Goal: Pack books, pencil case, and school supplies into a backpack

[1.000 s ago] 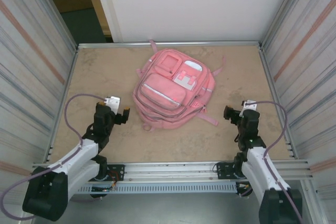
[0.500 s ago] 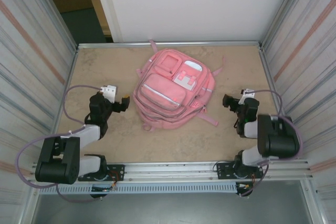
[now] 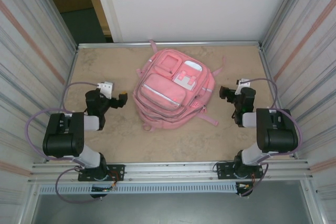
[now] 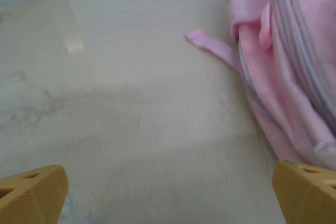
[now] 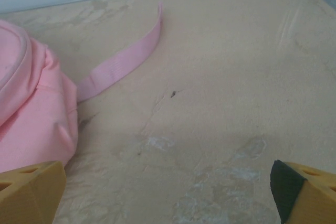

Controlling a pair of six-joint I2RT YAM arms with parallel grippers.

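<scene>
Pink backpack [image 3: 173, 90] lies mid-table [image 3: 157, 140], closed (as far as I can tell), and both arms have folded back, left claw [image 3: 122, 99] at its 9 o'clock, right claw [image 3: 223, 93] at 3, both spread and empty, so packing looks finished.

Backpack [image 3: 173, 90] on table [image 3: 105, 61]; left end effector [image 3: 122, 99] just left of it; right end effector [image 3: 223, 93] just right.
</scene>
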